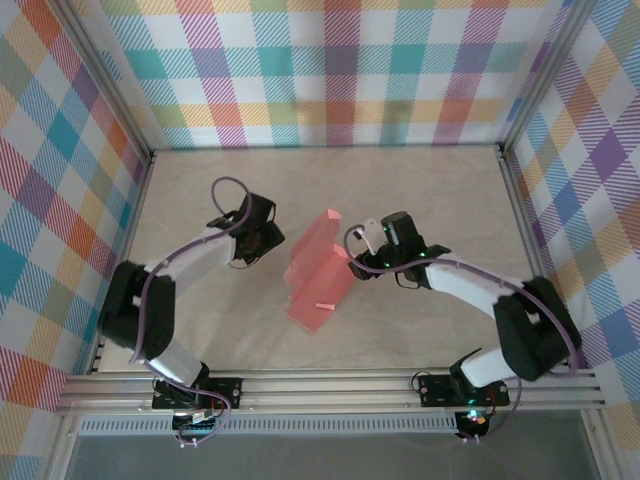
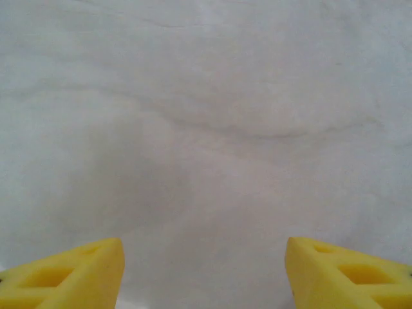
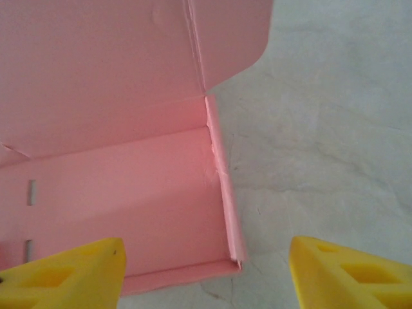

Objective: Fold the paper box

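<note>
Paper box (image 1: 320, 272): pink, partly folded, centre of frame, 1 flap raised.
Left gripper (image 1: 262, 235): fingers released, above bare table (image 2: 206, 129).
Right gripper (image 3: 206, 251): fingers released, at box's right edge.

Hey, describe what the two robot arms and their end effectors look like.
The left arm and right arm have white links, black joints and looping purple cables. The left end effector and right end effector carry yellow wedge-shaped fingers with cut-out holes.
</note>
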